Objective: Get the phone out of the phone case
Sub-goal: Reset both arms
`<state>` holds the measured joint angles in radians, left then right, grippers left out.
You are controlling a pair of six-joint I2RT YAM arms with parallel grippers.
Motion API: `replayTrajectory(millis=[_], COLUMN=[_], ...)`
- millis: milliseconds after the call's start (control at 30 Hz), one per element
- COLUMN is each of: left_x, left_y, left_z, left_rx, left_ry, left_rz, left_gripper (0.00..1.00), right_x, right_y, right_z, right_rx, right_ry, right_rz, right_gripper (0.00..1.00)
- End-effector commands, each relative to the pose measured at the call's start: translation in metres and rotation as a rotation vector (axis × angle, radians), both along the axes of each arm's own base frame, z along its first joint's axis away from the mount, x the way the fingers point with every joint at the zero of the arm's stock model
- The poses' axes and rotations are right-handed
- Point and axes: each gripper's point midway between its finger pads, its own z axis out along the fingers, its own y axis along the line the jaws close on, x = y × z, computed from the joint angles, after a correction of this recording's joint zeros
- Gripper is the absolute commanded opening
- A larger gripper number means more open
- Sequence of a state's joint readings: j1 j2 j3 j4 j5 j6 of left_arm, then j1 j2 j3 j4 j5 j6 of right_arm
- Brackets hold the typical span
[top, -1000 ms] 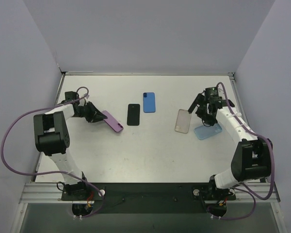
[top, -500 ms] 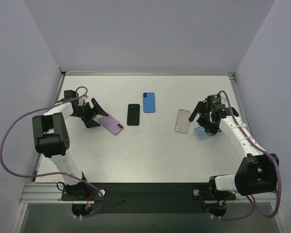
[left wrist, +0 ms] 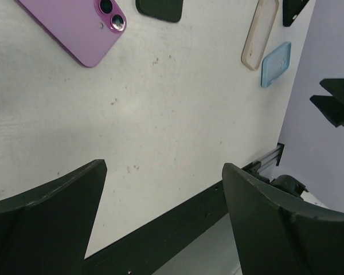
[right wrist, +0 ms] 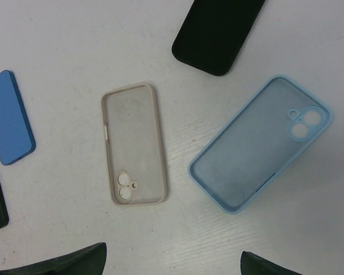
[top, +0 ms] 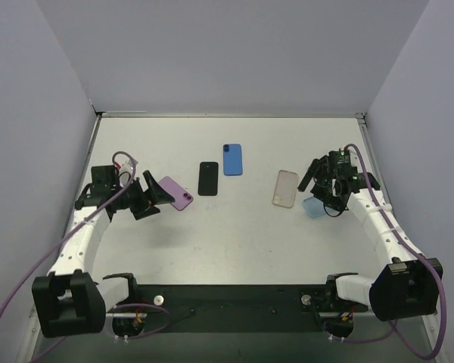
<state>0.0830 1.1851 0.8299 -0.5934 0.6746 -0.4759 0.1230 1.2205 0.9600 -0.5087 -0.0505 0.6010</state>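
While its jaws stand apart, the left end effector (top: pixel 154 198) hangs just beside the purple phone (top: pixel 176 193). The right end effector (top: pixel 321 190), also spread, hovers over a blue case (top: pixel 312 208).

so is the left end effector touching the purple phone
Apart. The left wrist view shows bare table between the open left end effector and the purple phone, which lies flat beyond it.

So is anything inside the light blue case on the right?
Nothing. The right wrist view shows the light blue case lying open side up and empty, with table showing through its camera cutout. Whatever lies under its back is covered.
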Motion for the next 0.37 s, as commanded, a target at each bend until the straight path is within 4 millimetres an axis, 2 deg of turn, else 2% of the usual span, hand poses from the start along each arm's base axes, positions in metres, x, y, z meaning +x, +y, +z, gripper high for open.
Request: replayTrajectory(millis=[0,100,333], left_x=[-0.022,-0.035,-0.041], left_y=[-0.011,-0.011,-0.005], left_z=[0.028,0.033,0.037], left_rx=[-0.057,-0.052,-0.015], left_ry=[-0.111,-0.139,-0.163], left_rz=[0.003,0.022,0.071], left_gripper=[0.93,0.93,0.93], right_x=[-0.014,-0.018,-0.018], right_y=[-0.007,-0.008,-0.01], right_z=[-0.009,-0.013,-0.013], right_rx=[-0.036,-0.042,-0.052], right_ry=[0.041,0.05,0.037], right_rz=[0.002,0.007,0.006], right_gripper=[0.9,0.9,0.89])
